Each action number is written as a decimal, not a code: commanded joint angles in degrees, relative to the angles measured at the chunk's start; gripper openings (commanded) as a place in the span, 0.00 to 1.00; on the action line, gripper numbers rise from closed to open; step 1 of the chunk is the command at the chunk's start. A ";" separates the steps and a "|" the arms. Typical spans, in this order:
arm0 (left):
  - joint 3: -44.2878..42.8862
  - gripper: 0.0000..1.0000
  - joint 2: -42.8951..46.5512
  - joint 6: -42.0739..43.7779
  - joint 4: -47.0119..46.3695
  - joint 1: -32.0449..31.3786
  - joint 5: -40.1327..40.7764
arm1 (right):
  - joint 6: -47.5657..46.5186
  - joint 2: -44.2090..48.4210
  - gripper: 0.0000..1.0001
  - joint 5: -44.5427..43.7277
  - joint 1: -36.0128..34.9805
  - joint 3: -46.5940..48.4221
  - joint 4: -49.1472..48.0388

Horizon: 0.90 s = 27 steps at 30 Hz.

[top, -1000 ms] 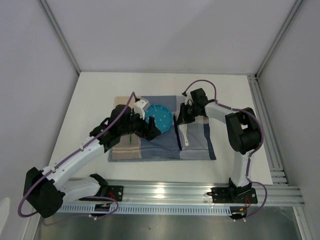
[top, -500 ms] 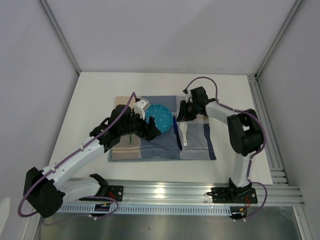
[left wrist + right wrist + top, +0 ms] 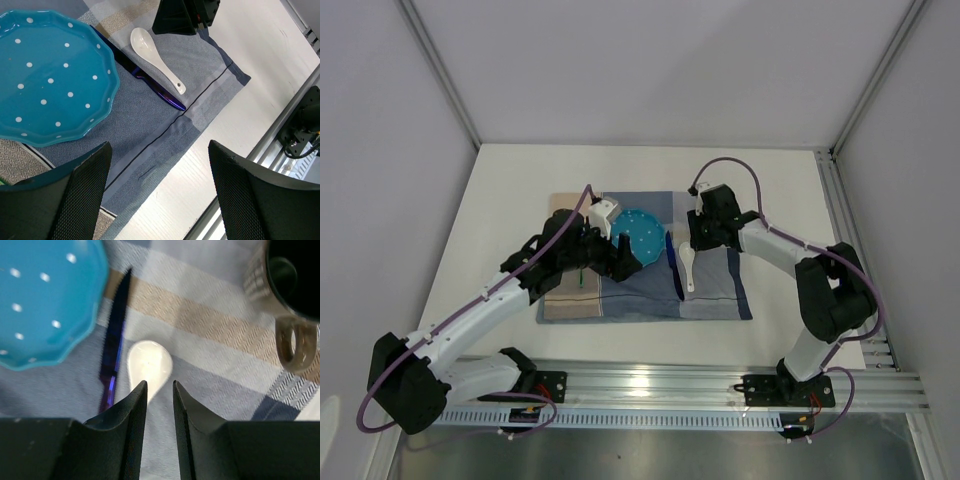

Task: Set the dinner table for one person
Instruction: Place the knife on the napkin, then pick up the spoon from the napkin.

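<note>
On the white dinner table (image 3: 510, 200) lies a blue-and-beige checked placemat (image 3: 720, 290). A teal dotted plate (image 3: 640, 235) sits at its middle. Right of the plate lie a dark blue knife (image 3: 674, 268) and a white spoon (image 3: 688, 268), side by side. My right gripper (image 3: 160, 383) hovers just above the spoon's bowl (image 3: 150, 365), its jaws slightly open and empty. My left gripper (image 3: 159, 150) stands wide open and empty over the plate's near edge (image 3: 150, 135).
A beige mug (image 3: 290, 285) with a dark inside stands on the placemat beyond the spoon. A thin green utensil (image 3: 580, 275) lies on the placemat's left part, under my left arm. Silver rails (image 3: 850, 250) run along the right and near table edges.
The right gripper's jaws have parted slightly above the spoon, and that arm's elbow has swung out to the right. The left arm has not moved.
</note>
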<state>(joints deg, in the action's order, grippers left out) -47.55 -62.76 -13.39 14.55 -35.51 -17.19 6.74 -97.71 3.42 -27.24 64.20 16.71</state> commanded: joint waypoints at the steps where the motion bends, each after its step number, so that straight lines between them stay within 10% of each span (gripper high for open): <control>1: -0.79 0.82 -0.08 1.52 0.22 -0.44 -1.00 | -1.91 1.21 0.31 -3.33 0.09 -1.71 -1.68; 27: -0.88 0.82 0.45 1.87 1.19 -0.44 0.05 | 2.92 -4.24 0.30 5.71 2.72 -1.98 -5.98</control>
<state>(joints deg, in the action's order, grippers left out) -47.55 -62.89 -12.91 16.05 -35.51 -17.17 8.40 -101.49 6.28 -24.73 62.04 13.78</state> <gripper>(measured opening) 0.820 0.304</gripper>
